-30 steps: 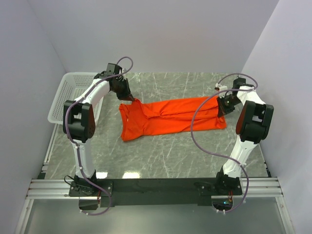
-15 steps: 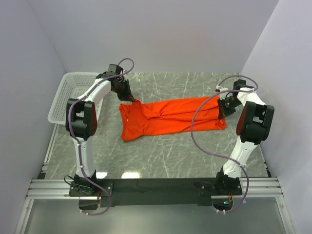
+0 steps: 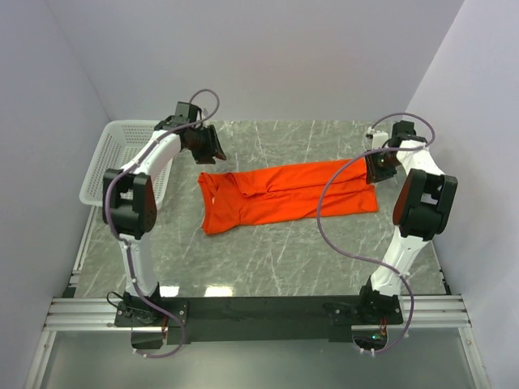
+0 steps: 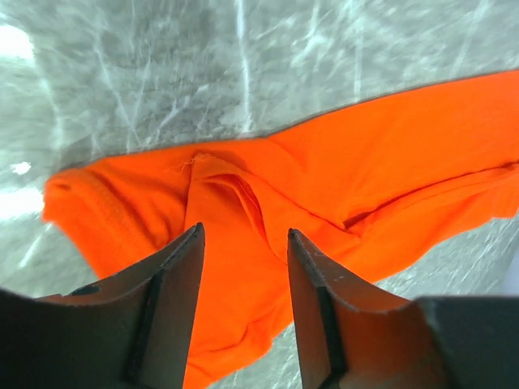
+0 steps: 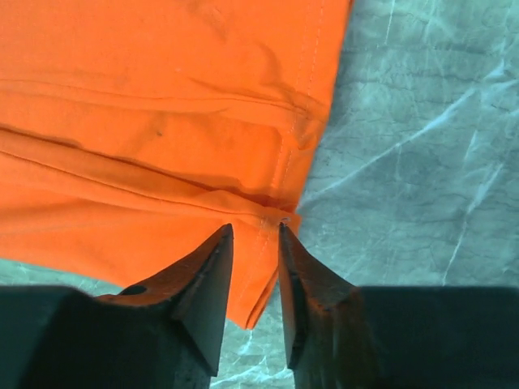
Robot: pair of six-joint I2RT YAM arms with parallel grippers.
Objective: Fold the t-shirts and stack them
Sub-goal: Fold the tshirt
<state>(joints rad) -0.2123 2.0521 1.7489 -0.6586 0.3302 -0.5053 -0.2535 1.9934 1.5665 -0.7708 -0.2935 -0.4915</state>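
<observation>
An orange-red t-shirt point(image 3: 284, 194) lies on the marble table, folded lengthwise into a long band, collar end to the left. My left gripper point(image 3: 212, 152) hovers just behind the shirt's left end, apart from it. In the left wrist view its jaws stand open point(image 4: 243, 231) above the wrinkled shoulder cloth point(image 4: 324, 186), nothing between them. My right gripper point(image 3: 375, 170) hangs over the shirt's right end. The right wrist view shows it open point(image 5: 255, 227) over the hem corner of the shirt point(image 5: 146, 121), which lies flat below the fingertips.
A white mesh basket point(image 3: 113, 154) stands at the table's left edge, beside the left arm. Grey walls close in the back and both sides. Bare marble table point(image 3: 276, 259) stretches between the shirt and the arm bases.
Both grippers have opened and let go of the shirt's ends, then pulled up and slightly back. The shirt's corners have dropped flat onto the table.
</observation>
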